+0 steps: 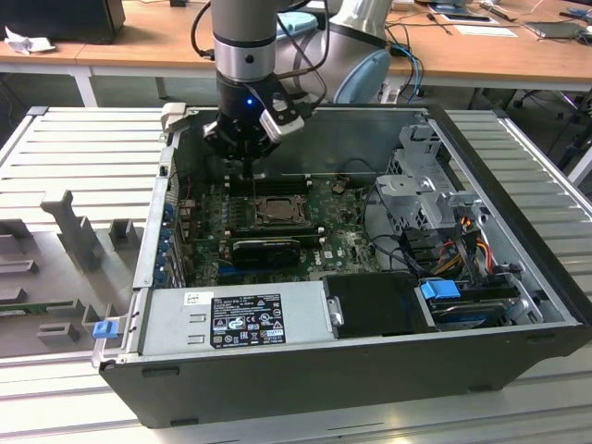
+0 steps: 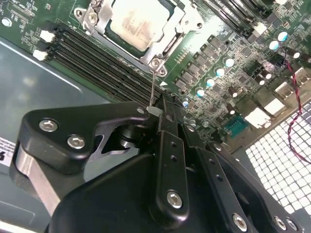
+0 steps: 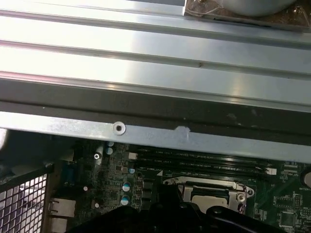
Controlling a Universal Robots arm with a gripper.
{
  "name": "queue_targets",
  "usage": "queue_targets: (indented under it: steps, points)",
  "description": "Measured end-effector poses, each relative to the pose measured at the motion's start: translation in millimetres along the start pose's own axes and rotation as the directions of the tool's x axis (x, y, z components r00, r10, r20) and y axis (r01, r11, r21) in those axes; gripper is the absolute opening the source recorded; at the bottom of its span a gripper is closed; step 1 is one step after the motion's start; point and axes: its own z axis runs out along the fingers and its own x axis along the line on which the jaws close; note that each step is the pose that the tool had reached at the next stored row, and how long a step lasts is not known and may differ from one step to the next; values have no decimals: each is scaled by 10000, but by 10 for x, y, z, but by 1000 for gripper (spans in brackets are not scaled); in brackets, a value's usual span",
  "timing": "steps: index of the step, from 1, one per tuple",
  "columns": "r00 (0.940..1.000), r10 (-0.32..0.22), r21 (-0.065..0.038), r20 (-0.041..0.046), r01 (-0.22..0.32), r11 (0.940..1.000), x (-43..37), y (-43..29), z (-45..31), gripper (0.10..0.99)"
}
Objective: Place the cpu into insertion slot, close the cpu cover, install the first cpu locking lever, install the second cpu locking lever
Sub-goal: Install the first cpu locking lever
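My gripper (image 2: 156, 112), fingers pinched together on the tip of the wire cpu locking lever (image 2: 153, 87). Its long axis runs to the insertion slot (image 1: 262, 220), centre frame in the exterior view, just below-right of me. The cpu (image 2: 133, 22) is seated there under the cpu cover (image 2: 166, 42).

the arm (image 1: 245, 37) is a silver-grey tube with a black band, upper middle of the exterior view, with a small blue light (image 1: 250, 100) glowing under the band. black cables (image 1: 194, 35) loop beside it. the claw (image 2: 160, 110) is matt black, its linked bars studded with silver screws (image 2: 174, 198).
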Motion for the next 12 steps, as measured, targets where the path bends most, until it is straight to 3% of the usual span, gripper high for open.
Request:
queue_targets:
  steps: [4,12]
  points:
    - [10000,12,4,0,-12,10000,-48,-5,0,106]
    - [10000,27,4,1,-27,10000,-256,-29,16,106]
